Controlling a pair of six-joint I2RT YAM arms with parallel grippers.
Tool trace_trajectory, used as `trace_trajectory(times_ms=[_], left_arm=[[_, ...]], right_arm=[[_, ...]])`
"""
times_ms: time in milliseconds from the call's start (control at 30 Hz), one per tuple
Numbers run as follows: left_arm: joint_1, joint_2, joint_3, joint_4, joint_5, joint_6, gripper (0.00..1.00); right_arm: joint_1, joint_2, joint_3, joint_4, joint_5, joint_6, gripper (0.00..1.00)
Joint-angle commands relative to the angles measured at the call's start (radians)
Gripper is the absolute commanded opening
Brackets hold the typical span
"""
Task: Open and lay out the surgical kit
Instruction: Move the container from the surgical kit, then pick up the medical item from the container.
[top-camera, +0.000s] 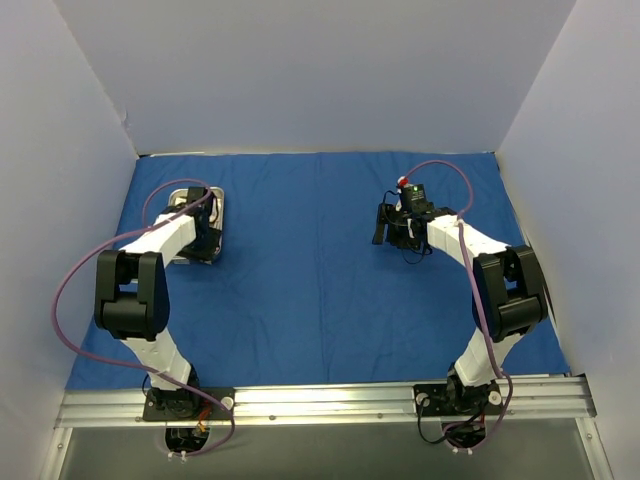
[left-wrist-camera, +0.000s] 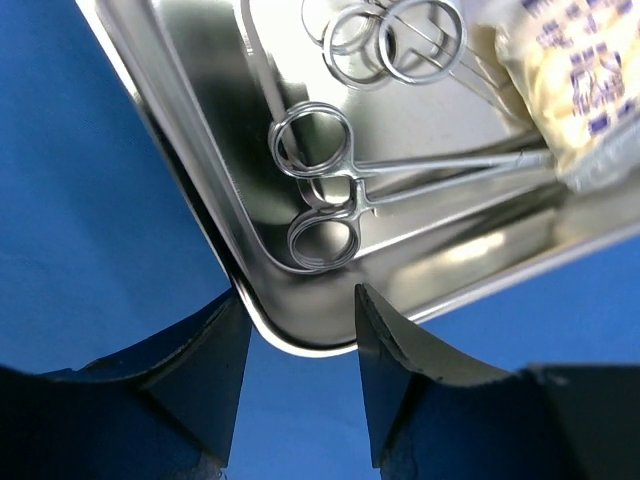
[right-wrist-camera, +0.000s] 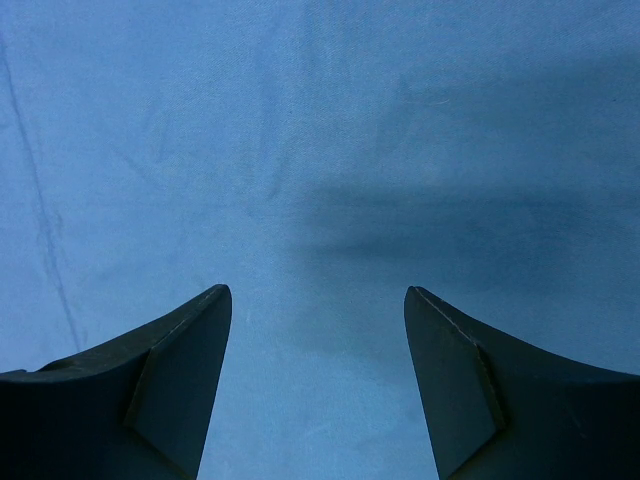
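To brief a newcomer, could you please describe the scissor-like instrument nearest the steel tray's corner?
On the large blue cloth wrap, look far left for the small rectangular steel tray. Inside, at the corner seen by the left wrist camera, lies a silver scissor-like instrument. Its finger rings sit closest to that corner, unlike the rings deeper in.

The top camera is looking down from high at the near side over the whole blue cloth (top-camera: 320, 280). Each wrist camera is peering closely forward: past the left pincer (left-wrist-camera: 300, 295) at the steel tray (left-wrist-camera: 190, 120) corner, past the right pincer (right-wrist-camera: 318, 290) at cloth, spots the overhead view is also covering.
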Motion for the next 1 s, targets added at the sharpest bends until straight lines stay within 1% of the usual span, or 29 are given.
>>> trace_trajectory(times_ms=[0, 100, 200, 300, 333, 367, 400, 433, 467, 500, 567, 600, 700, 733, 800, 833, 967], left_arm=[[-0.034, -0.018, 0.056, 0.040, 0.036, 0.041, 0.54], [-0.050, -0.028, 0.088, -0.005, 0.068, 0.072, 0.56], [-0.054, -0.081, 0.106, -0.040, 0.094, 0.121, 0.60], [-0.051, -0.143, 0.138, -0.086, 0.082, 0.213, 0.65], [-0.049, -0.155, 0.172, -0.100, 0.071, 0.274, 0.66], [-0.044, -0.175, 0.187, -0.109, 0.053, 0.311, 0.72], [-0.041, -0.183, 0.201, -0.104, 0.045, 0.346, 0.81], [-0.037, -0.195, 0.218, -0.089, 0.039, 0.432, 0.87], [-0.023, -0.196, 0.221, -0.040, 0.028, 0.489, 0.91], [-0.012, -0.190, 0.227, -0.026, 0.024, 0.573, 0.97], [0.027, -0.161, 0.244, 0.056, 0.059, 0.684, 0.94], [0.040, -0.144, 0.253, 0.075, 0.086, 0.774, 0.94], [0.083, -0.037, 0.328, 0.095, 0.163, 0.886, 0.95], [0.119, 0.025, 0.354, 0.091, 0.209, 0.903, 0.96], [0.153, 0.083, 0.421, 0.075, 0.248, 0.928, 0.99], [0.163, 0.130, 0.434, 0.081, 0.260, 0.937, 0.94], [0.196, 0.244, 0.519, 0.077, 0.284, 0.972, 0.87]], right_arm=[[0.005, -0.024, -0.005, 0.004, 0.005, -0.001, 0.66], [0.005, -0.021, -0.004, 0.002, 0.005, -0.004, 0.66], [0.005, -0.026, 0.001, -0.004, 0.003, -0.007, 0.66], [0.005, -0.032, 0.004, -0.007, 0.003, -0.010, 0.66], [0.005, -0.033, 0.007, -0.007, 0.002, -0.012, 0.66], [0.005, -0.033, 0.005, -0.008, 0.000, -0.012, 0.66], [0.007, -0.036, 0.007, -0.007, -0.001, -0.013, 0.66], [0.007, -0.036, 0.007, -0.004, -0.001, -0.013, 0.66], [0.005, -0.035, 0.005, -0.001, -0.003, -0.015, 0.66], [0.005, -0.035, 0.005, 0.002, -0.003, -0.015, 0.66], [0.007, -0.030, 0.007, 0.008, -0.008, -0.015, 0.66], [0.007, -0.026, 0.005, 0.010, -0.011, -0.012, 0.66], [0.007, -0.019, 0.007, 0.019, -0.021, -0.010, 0.66], [0.007, -0.015, 0.007, 0.021, -0.024, -0.009, 0.66], [0.007, -0.012, 0.013, 0.021, -0.028, -0.009, 0.66], [0.007, -0.013, 0.014, 0.022, -0.029, -0.009, 0.66], [0.007, -0.012, 0.014, 0.022, -0.029, -0.010, 0.66]])
